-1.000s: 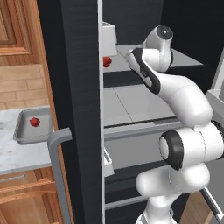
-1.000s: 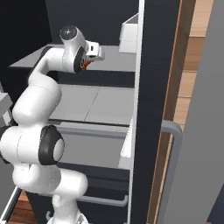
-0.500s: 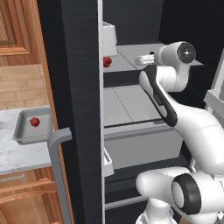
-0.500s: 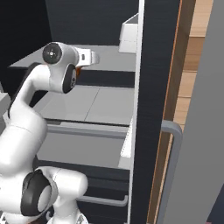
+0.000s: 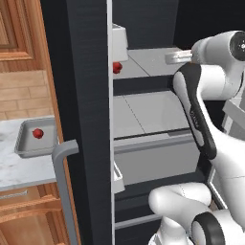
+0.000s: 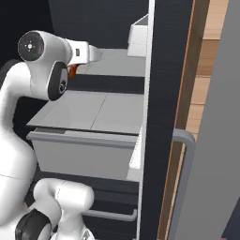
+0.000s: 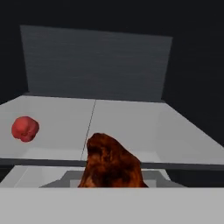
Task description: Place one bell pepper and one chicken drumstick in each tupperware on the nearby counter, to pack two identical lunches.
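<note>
In the hand view a dark roasted chicken drumstick (image 7: 111, 162) rises at the bottom centre, right where the gripper's tips would be; the jaws look closed on it, narrowly parted, though the tips themselves are hidden. A red bell pepper (image 7: 25, 128) lies at the left on a pale shelf (image 7: 131, 122). The left base view adds what the hand view lacks: at middle left, a second bell pepper (image 5: 38, 133) sits in the grey tupperware (image 5: 26, 148) on the marble counter (image 5: 19, 170). The right base view shows an orange-brown bit under the wrist.
</note>
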Motion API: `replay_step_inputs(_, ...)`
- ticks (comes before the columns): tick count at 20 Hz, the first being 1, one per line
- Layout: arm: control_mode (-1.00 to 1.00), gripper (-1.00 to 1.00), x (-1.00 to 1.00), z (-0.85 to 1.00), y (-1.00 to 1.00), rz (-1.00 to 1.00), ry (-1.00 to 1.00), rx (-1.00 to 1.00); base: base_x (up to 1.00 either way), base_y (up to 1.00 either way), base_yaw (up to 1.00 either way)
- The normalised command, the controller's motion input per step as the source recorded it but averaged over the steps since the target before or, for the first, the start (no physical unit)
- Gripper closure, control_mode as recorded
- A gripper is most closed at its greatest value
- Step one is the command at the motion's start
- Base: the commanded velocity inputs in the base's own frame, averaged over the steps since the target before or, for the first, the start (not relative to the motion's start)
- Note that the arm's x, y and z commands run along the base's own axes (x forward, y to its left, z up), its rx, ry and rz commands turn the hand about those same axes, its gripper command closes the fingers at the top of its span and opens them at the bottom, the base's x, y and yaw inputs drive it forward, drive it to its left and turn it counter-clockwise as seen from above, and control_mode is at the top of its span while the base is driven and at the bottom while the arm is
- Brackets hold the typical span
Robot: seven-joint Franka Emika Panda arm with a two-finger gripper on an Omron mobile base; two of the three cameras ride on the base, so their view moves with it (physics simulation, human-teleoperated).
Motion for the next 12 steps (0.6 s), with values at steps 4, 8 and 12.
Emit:
replay_step_inputs(4,-1.0,1.0,-0.86,0.25,0.0,-0.01,0.04,0.0,0.0,0.0,0.0)
replay_step_inputs(8,-1.0,1.0,-0.61,-0.4,0.14,0.0,0.16,-0.03,0.0,0.0,0.0)
replay_step_inputs(12,1.0,1.0,-0.37,-0.31,0.1,0.02,0.06,-0.01,-0.35,0.1,0.03)
